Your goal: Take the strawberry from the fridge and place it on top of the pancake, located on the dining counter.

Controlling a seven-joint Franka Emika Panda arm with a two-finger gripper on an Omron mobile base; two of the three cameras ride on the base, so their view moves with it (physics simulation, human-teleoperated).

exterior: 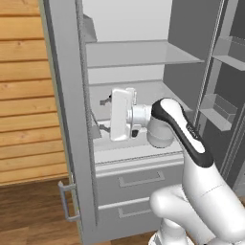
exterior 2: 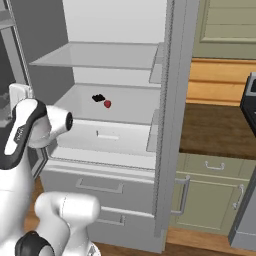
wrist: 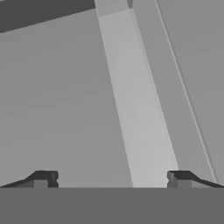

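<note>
the tiny red strawberry (exterior 2: 107,104) lies on the tall light-grey fridge's (exterior 2: 170,125) middle shelf beside a small black lump (exterior 2: 98,98). the claw (wrist: 112,178) is spread wide, holding nothing; swing it toward the berry and descend squarely over it.

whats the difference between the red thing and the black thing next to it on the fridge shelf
Colour: the strawberry is red, while the dark object beside it is black. Shape: the strawberry is a compact rounded lump; the dark object looks flatter and wider. Position: in the right base view the strawberry lies just right of and nearer than the dark object. Both are tiny and lie close together on the same shelf inside the open fridge.
</note>
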